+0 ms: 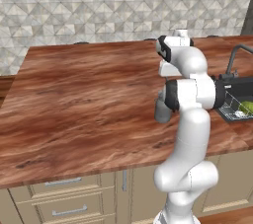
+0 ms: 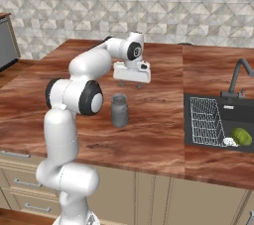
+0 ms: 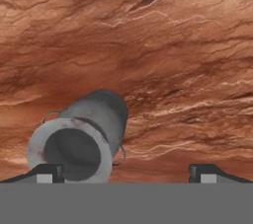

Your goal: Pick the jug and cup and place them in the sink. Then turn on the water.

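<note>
The grey metallic jug point(image 2: 119, 110) stands upright on the wooden counter, much nearer its front edge than its back edge. My gripper point(image 2: 130, 84) hangs open above the counter, a little behind and to the right of the jug, with nothing between its fingers. In the hand view the jug point(image 3: 84, 134) lies at the lower left, its open mouth next to the left fingertip point(image 3: 47, 172). From the left base view the jug point(image 1: 161, 111) peeks out from behind my arm. The dark sink point(image 2: 237, 114) is recessed at the right, with a gooseneck faucet point(image 2: 241, 73) behind it. The cup is out of view.
A white wire rack point(image 2: 204, 120) fills the left part of the sink, with a round yellow-green fruit point(image 2: 241, 136) beside it. A grey appliance point(image 2: 6, 43) stands at the far left. Drawers point(image 1: 62, 203) run under the counter's front edge. A tiled wall backs the counter.
</note>
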